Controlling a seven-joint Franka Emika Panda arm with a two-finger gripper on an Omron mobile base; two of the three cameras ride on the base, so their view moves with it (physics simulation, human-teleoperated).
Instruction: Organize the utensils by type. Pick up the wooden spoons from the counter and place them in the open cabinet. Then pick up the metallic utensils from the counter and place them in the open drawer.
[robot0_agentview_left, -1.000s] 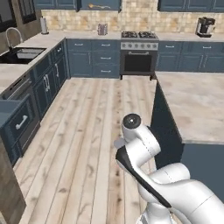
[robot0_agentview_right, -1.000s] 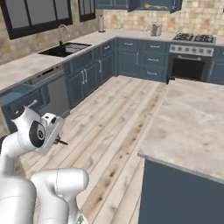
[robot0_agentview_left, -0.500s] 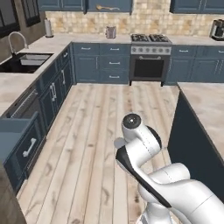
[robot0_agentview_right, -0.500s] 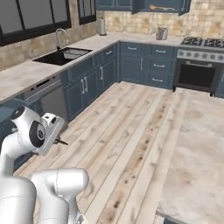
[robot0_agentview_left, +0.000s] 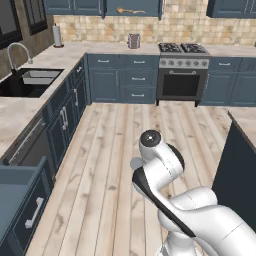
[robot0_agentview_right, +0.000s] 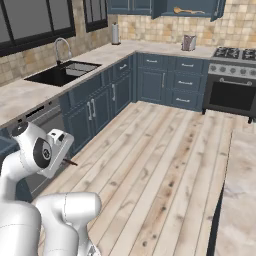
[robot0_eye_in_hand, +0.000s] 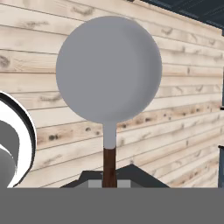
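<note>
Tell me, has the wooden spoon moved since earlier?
No. The wooden spoon still lies in the open cabinet above the grey canister; the camera shifted.

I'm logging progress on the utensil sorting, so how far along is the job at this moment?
Done: a tan wooden spoon lies in the open upper cabinet. In hand: the gripper is shut on a round silver-headed utensil with a dark handle, carried above the wood plank floor. Left: putting it into the open slate-blue drawer at the left base view's lower left. Any other metal piece can't be judged.

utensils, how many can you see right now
2. A round-headed metal utensil with a dark handle, held in the shut pincer, and a wooden spoon in the open wall cabinet. Others may be hidden.
</note>
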